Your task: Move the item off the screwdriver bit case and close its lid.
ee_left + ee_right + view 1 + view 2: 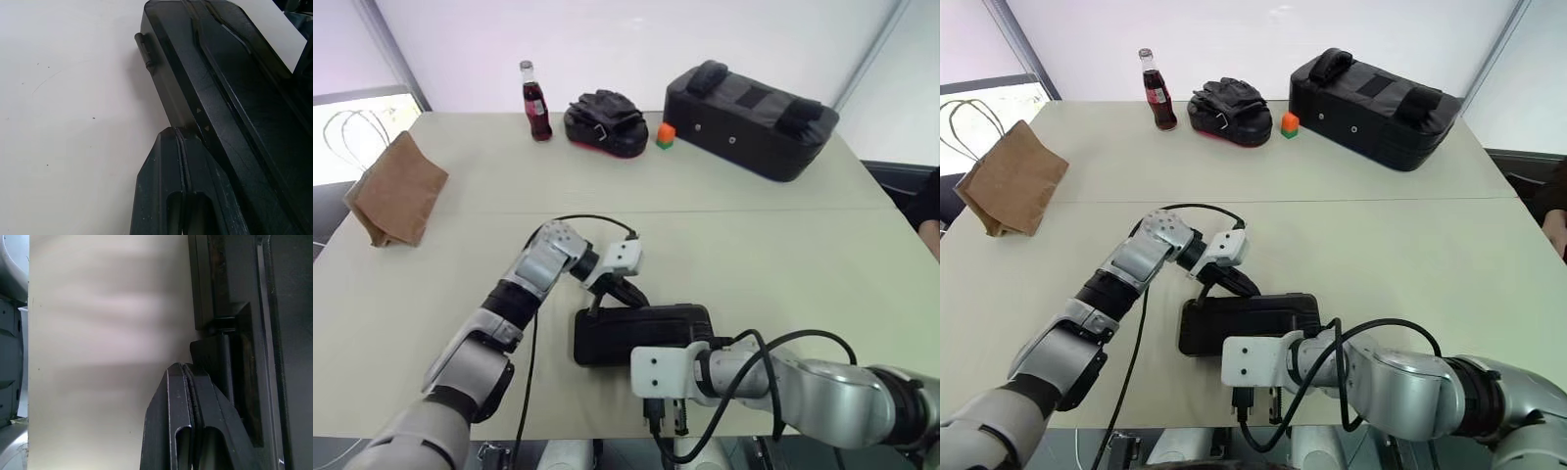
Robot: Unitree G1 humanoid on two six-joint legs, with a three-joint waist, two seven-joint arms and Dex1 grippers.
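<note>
While the small creased brown kraft paper bag (396,191) lies well apart at 10 o'clock on the pale bench (783,245), the flat dark grey plastic screwdriver bit case (641,331) sits near 6 o'clock with its smoky translucent lid (234,98) apparently down. Both pincers are clenched and empty: the left pincer (628,294) at the case's far edge, the right pincer (188,382) beside its near latch (222,325). Rigid, light and slick, the lid probably needs pressing flat beside the latch.
</note>
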